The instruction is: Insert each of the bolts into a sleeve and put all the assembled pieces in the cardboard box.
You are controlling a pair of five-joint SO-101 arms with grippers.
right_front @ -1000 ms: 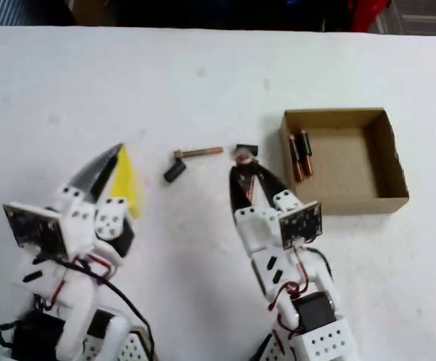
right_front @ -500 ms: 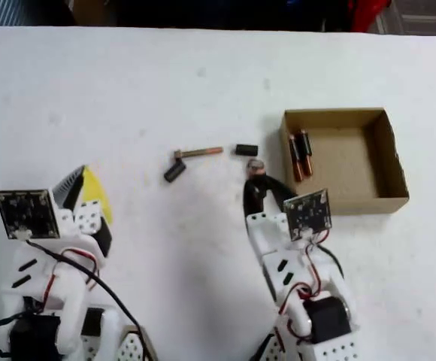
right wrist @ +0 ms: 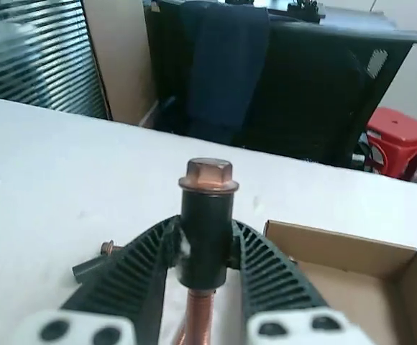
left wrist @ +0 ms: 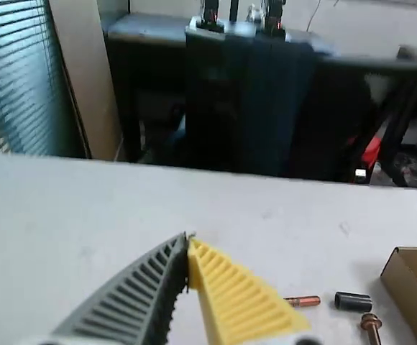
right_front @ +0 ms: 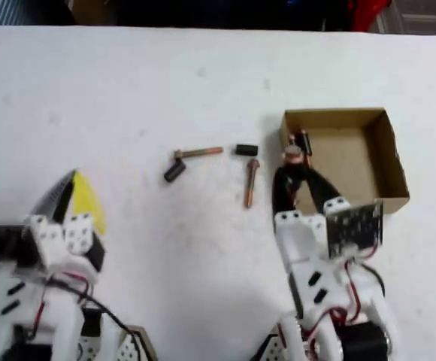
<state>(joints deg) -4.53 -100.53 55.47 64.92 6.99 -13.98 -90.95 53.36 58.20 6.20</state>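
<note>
The right arm has swung across to the cardboard box (right_front: 349, 162), and its gripper (right_front: 295, 165) now hangs at the box's left edge, pinching a black sleeve (right wrist: 205, 223) with a bolt (right wrist: 207, 175) pushed through it. The left gripper (left wrist: 188, 243) has drawn back, its fingers pressed together on nothing. Two loose bolts (right_front: 251, 183) and two bare sleeves (right_front: 246, 150) lie on the table (right_front: 128, 90), left of the box.

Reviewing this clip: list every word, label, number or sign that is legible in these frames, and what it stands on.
None: no text can be read in these frames.
The cardboard box: plain walls, no print showing.
The sleeved bolt held in the right end effector: no legible marking.
The camera board on that arm's wrist: any marks are too blurred to read.
</note>
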